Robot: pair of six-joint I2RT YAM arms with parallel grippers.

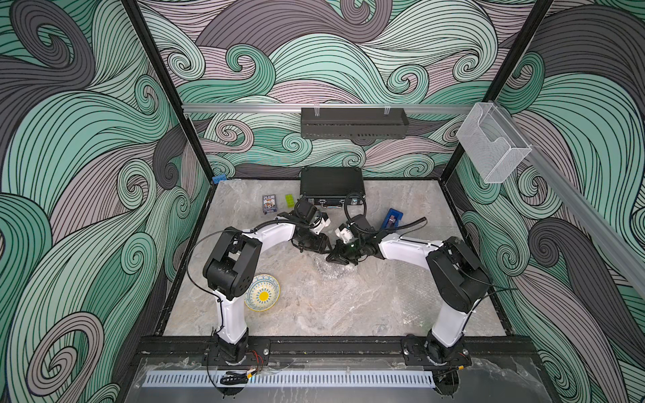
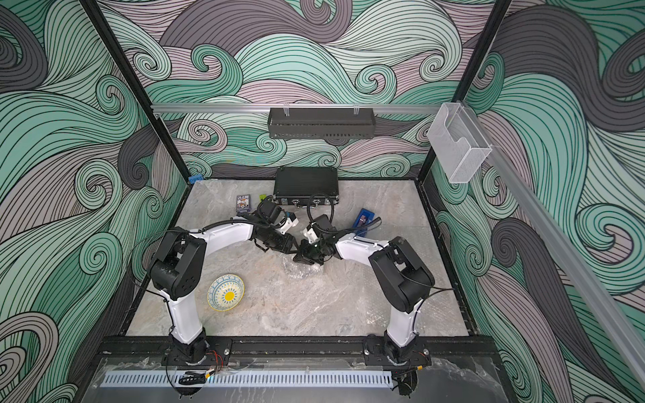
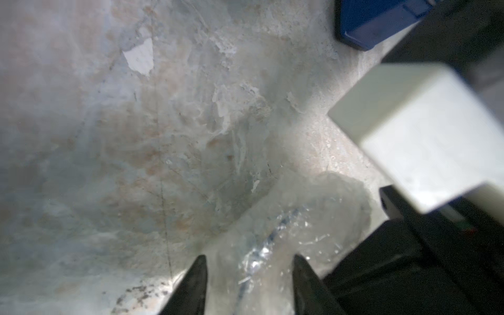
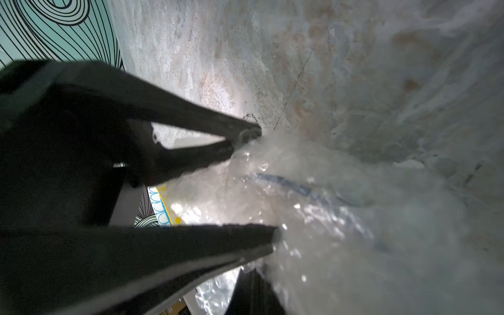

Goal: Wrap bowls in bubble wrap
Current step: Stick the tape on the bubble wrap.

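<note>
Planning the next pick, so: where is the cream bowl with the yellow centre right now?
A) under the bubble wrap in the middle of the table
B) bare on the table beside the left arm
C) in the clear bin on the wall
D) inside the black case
B: in both top views the cream bowl sits uncovered on the table beside the left arm, apart from the bubble wrap bunched mid-table.
</note>
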